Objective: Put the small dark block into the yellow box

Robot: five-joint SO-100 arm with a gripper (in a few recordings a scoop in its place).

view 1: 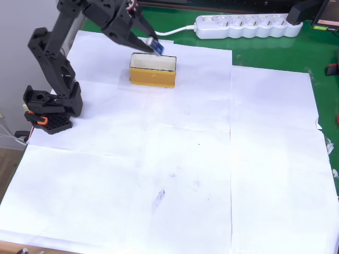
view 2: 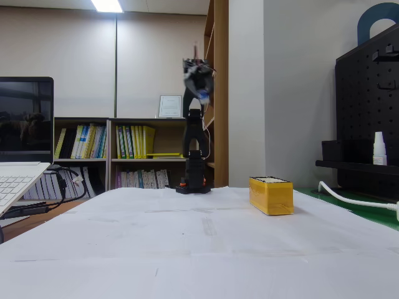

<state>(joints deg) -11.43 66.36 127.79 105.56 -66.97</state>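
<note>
The yellow box point(view 1: 152, 70) stands open on the white paper at the back of the table, its cream inside facing up; it also shows in the fixed view point(view 2: 271, 195). My black gripper point(view 1: 153, 45) is raised high, and its fingertips pinch a small dark bluish block point(view 1: 158, 48) with a pale face. From overhead the block lines up with the box's far rim. In the fixed view the gripper point(view 2: 201, 92) is blurred, far above the table and left of the box, with the block point(view 2: 203, 97) at its tip.
The arm's base point(view 1: 47, 114) sits at the paper's left edge. A white power strip point(view 1: 243, 25) with its cable lies on the green mat behind the box. A laptop point(view 2: 19, 168) stands at the left and a black pegboard point(view 2: 368, 124) at the right.
</note>
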